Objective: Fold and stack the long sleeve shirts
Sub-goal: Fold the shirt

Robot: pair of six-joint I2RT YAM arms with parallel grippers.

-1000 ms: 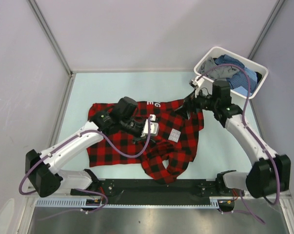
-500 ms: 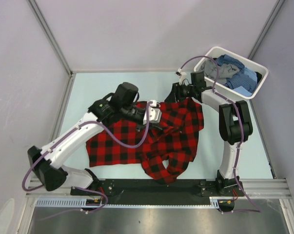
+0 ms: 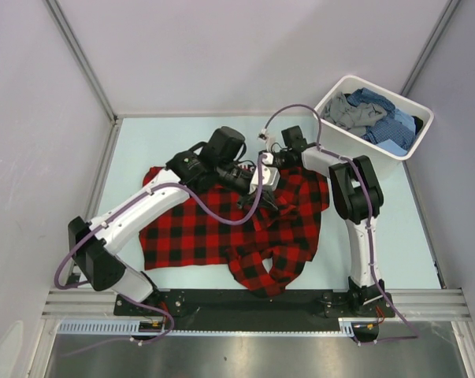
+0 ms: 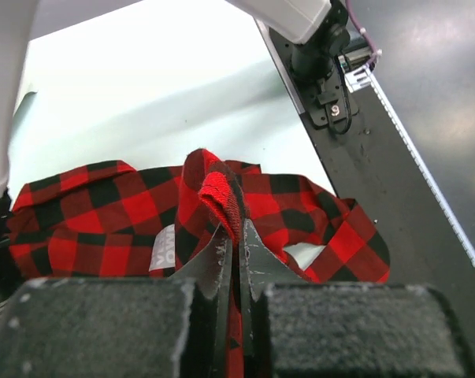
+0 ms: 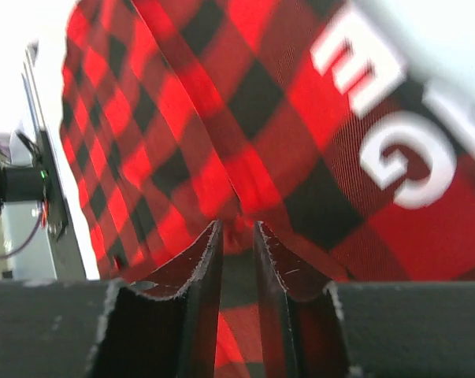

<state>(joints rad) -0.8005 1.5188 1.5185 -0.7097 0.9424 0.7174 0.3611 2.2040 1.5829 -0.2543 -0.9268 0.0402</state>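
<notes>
Pale desk [image 3: 142, 142], grey walls. Red shirt [image 3: 190, 236] lies mid-desk, half crumpled. Left gripper [image 4: 235, 235] pinches a raised fold tight. Right gripper [image 5: 237, 232], narrow, straddles cloth by the collar lettering, likely to spread it flat for folding. Other shirts [image 3: 375, 114] wait in tub [image 3: 423, 116].

Table [image 3: 182, 142] is a pale mint top filling the middle of the overhead view, with a black rail [image 3: 245, 303] along its bottom edge. A red-and-black check shirt [image 3: 182, 236] lies rumpled across the centre, bunched up at lower right. A white tub [image 3: 381, 156] sits in the upper right corner, apart from it.
</notes>
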